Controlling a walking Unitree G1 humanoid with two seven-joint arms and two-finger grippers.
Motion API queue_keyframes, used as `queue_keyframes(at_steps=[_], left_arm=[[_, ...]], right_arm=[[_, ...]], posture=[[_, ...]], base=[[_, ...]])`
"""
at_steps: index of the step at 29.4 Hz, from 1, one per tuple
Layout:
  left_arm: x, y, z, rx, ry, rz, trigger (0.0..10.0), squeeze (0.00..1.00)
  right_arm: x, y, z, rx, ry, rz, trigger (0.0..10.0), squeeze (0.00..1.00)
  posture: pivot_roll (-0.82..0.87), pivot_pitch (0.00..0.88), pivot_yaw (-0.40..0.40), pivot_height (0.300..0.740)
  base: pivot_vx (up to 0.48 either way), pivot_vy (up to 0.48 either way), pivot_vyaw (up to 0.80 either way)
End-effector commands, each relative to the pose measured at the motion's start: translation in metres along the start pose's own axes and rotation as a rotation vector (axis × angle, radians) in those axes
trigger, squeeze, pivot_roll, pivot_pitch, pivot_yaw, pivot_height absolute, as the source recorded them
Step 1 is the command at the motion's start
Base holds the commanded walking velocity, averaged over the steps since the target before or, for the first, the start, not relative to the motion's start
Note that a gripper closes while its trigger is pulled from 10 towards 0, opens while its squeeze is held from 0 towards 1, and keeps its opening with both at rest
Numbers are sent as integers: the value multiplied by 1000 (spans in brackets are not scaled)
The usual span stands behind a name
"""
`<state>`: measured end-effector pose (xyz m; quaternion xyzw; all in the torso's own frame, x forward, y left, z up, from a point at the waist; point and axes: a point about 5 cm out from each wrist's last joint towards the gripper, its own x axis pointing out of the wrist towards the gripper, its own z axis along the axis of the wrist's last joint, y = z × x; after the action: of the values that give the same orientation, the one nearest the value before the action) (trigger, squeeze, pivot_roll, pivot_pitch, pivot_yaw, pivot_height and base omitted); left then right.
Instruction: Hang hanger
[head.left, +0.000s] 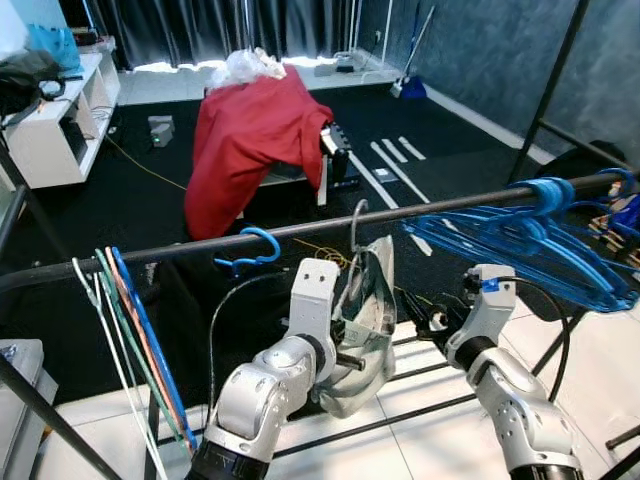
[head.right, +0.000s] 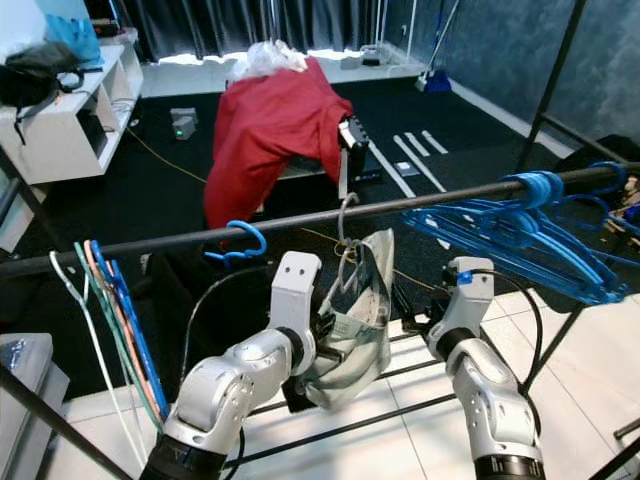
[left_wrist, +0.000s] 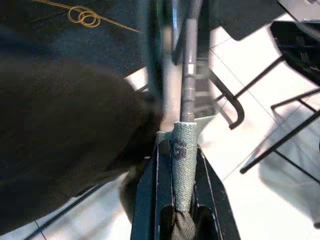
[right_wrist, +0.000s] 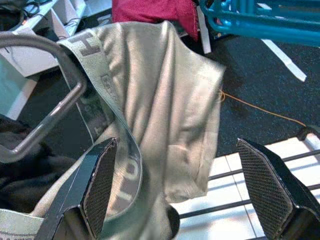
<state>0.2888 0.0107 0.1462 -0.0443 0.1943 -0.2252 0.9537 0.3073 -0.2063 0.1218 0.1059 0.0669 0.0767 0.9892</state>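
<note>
A grey metal hanger (head.left: 356, 228) carries a grey-green garment (head.left: 368, 320), and its hook curls over the black rail (head.left: 190, 246). My left gripper (left_wrist: 182, 200) is shut on the hanger's side arm, where the garment's woven band (left_wrist: 184, 150) wraps it, well under the rail. My right gripper (right_wrist: 175, 145) is open close beside the garment (right_wrist: 165, 100), with nothing between its fingers (right_wrist: 100, 185). That right gripper (head.left: 440, 322) sits below the rail, to the right of the hanger.
A bunch of blue hangers (head.left: 530, 238) fills the rail's right end. One blue hook (head.left: 255, 250) hangs left of my hanger, and several coloured hangers (head.left: 130, 330) hang further left. Behind are a red cloth (head.left: 255, 135) and a white shelf (head.left: 55, 125). A low black frame (head.left: 420, 375) crosses the white tiles.
</note>
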Motion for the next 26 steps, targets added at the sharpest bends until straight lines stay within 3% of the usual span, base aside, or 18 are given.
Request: queue_keyframes(at_steps=[1,2,3,4,5,7,8,15,26], left_arm=[[2,-33,0,-41,-12,-85,10000,0],[2,-33,0,-41,-12,-85,10000,0],[0,-27,-2,51,-33,-63,10000,0],[0,-27,-2,51,-33,-63,10000,0],[-1,-18,-5,126,-49,-31,10000,0],[-1,-18,-5,126,-49,-31,10000,0],[-2,-11,-9,152,-50,-10,10000,0],[-3,-7,-15,162,-31,-2,10000,0],[-2,-2,-18,110,-9,37,10000,0]], right_arm=[[-2,0,-3,9,12,-2,10000,0],[-2,0,-3,9,12,-2,10000,0],[-2,0,-3,10,13,-2,10000,0],[-2,0,-3,10,13,-2,10000,0],[-2,0,-3,11,13,-1,10000,0],[-2,0,-3,11,13,-1,10000,0],[-2,0,-3,12,14,0,10000,0],[-2,0,-4,11,18,2,10000,0],[0,2,-6,-7,43,32,10000,0]], posture=[[-86,66,-10,740],[-86,66,-10,740],[-87,68,-10,740],[-87,68,-10,740],[-85,71,-14,740],[-85,71,-14,740],[-86,71,-15,740],[-86,70,-15,740],[-89,59,-24,740]], base=[[0,0,0],[0,0,0],[0,0,0],[0,0,0],[0,0,0],[0,0,0],[0,-480,0],[0,-480,0],[0,-480,0]])
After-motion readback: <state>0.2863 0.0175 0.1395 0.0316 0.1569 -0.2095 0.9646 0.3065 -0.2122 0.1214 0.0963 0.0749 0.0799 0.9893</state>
